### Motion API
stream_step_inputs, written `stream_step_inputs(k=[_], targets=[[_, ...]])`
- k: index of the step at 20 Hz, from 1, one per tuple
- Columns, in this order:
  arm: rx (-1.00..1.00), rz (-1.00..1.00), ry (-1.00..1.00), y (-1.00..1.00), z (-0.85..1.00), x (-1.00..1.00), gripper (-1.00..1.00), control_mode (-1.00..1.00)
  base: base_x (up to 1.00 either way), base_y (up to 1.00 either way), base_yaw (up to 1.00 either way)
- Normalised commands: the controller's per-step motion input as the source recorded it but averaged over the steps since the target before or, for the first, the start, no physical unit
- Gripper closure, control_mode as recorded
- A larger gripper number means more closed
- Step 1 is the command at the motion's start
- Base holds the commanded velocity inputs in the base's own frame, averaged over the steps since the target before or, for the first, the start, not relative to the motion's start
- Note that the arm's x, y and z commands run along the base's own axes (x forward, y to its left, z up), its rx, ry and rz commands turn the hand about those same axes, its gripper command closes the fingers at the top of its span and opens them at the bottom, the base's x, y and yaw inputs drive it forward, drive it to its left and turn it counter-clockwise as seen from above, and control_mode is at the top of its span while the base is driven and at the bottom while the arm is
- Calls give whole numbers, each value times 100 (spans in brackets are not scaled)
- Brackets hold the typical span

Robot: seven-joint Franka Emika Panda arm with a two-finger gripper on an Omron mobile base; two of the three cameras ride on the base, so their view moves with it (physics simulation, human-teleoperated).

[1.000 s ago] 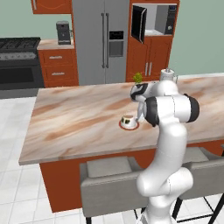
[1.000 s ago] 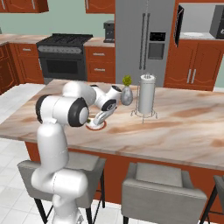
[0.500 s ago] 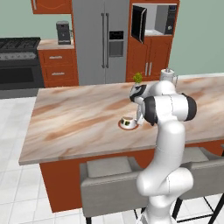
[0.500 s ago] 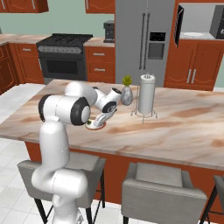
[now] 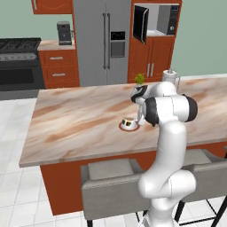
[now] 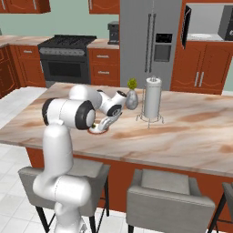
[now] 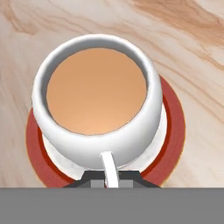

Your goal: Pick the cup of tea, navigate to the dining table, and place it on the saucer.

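Note:
The cup of tea (image 7: 96, 96) is white and full of brown liquid. It stands off-centre over the saucer (image 7: 173, 131), whose reddish-brown rim shows at the left, right and bottom of the hand view but not at the top. Whether its base touches the dish I cannot tell. My gripper (image 7: 111, 177) is shut on the cup's thin white handle, at the bottom of the hand view. In the left base view the cup (image 5: 129, 122) and saucer (image 5: 120, 127) lie mid-way along the dining table (image 5: 75, 119), with the gripper (image 5: 136, 120) just to their right. In the right base view the gripper (image 6: 105, 124) hangs over the saucer (image 6: 101, 132).
A paper towel holder (image 6: 152, 100) and a small plant in a vase (image 6: 132, 96) stand on the table beyond the saucer. Grey stools (image 5: 111, 177) (image 6: 164, 195) line the near edge. A fridge (image 5: 104, 40) and a stove (image 6: 68, 59) stand behind.

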Motion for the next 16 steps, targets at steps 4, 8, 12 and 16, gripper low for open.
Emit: stream_step_inputs(k=[4,8,12,16], targets=[[0,0,0,0,0,7,100,-100,0,0,0],[0,0,0,0,-4,8,100,-100,0,0,0],[0,0,0,0,-8,2,100,-100,0,0,0],[0,0,0,0,-4,0,100,-100,0,0,0]])
